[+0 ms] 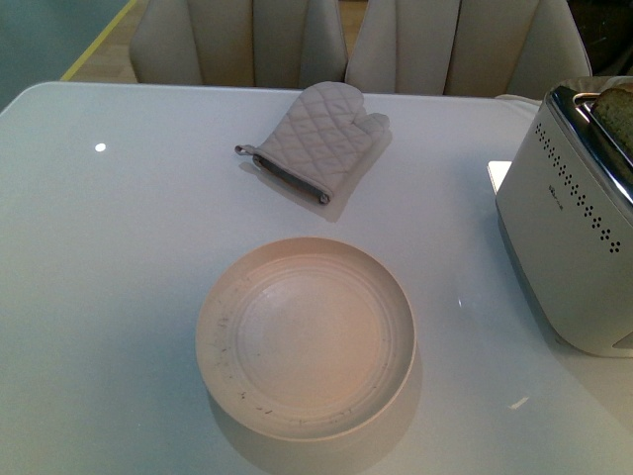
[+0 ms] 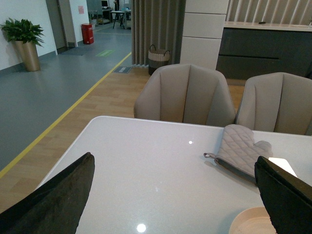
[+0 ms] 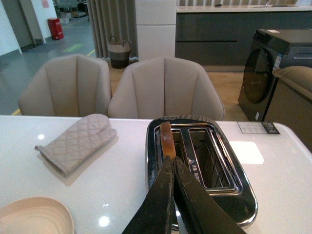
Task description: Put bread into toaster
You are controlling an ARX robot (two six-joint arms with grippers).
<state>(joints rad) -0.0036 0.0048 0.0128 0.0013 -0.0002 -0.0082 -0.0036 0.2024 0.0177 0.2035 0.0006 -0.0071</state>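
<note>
The white toaster point(image 1: 574, 228) stands at the right edge of the table, with dark dots and a small logo on its side. The bread point(image 1: 615, 107) stands in a top slot, its edge sticking up. In the right wrist view the bread's brown crust point(image 3: 166, 139) sits in the left slot of the chrome toaster top point(image 3: 229, 195). My right gripper point(image 3: 173, 160) is shut, its tips well above the toaster top. My left gripper point(image 2: 174, 158) is open and empty above the table's left side. Neither arm shows in the front view.
A round beige plate point(image 1: 305, 336) sits in the middle of the table. A grey quilted oven mitt point(image 1: 321, 139) lies behind it. Two beige chairs point(image 1: 237, 40) stand at the far edge. The toaster's second slot point(image 3: 209, 156) holds nothing.
</note>
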